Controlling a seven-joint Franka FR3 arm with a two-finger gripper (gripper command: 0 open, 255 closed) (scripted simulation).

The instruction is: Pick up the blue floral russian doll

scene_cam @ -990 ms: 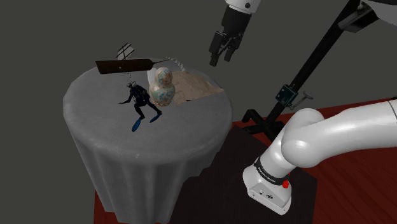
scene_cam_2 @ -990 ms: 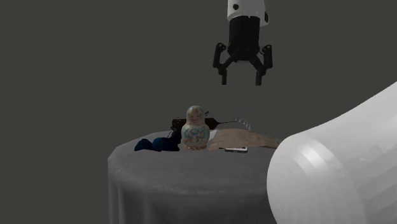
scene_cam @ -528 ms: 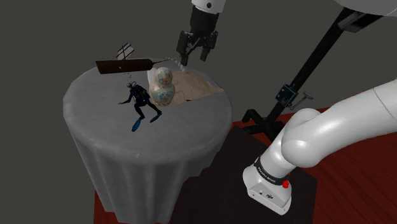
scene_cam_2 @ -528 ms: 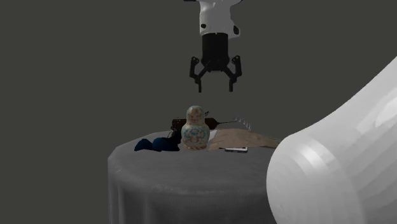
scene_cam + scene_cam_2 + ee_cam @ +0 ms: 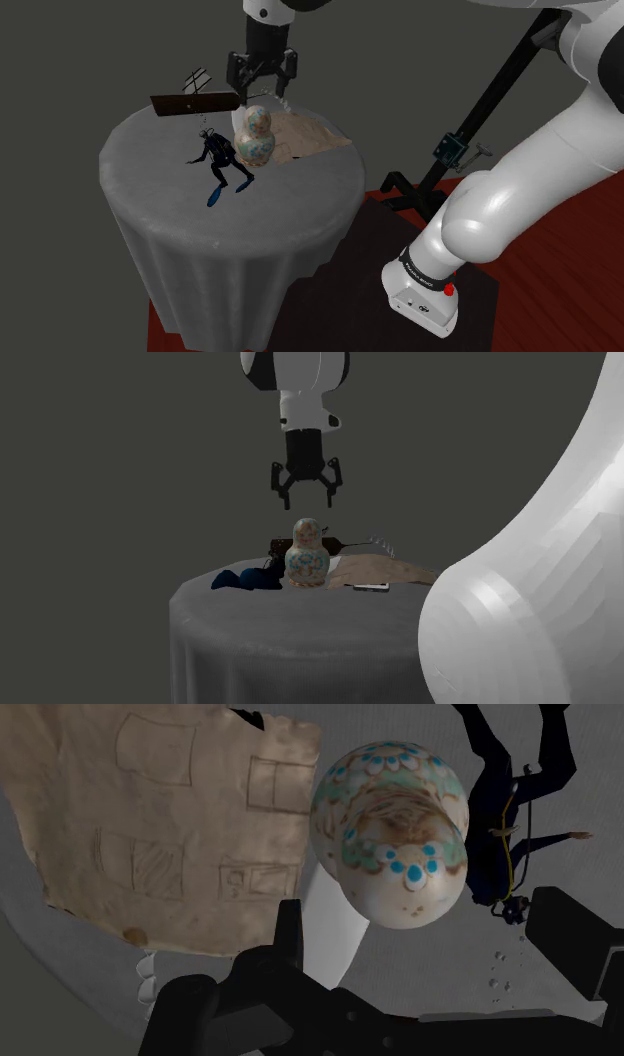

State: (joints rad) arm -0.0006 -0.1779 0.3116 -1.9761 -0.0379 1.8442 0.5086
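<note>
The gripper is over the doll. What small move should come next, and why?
Probably lower straight down. The gripper hangs open above the russian doll, not touching it, and the wrist view shows the doll roughly between the fingers. It seems lined up, so descending should bring the fingers around the doll.

cream doll [image 5: 392, 834] with blue dots, brown scrollwork.

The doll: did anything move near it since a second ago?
The end effector swung toward the shoulder view's left and lowered; it hangs open just above the doll, holding nothing. The doll, diver figure and table stayed put.
</note>
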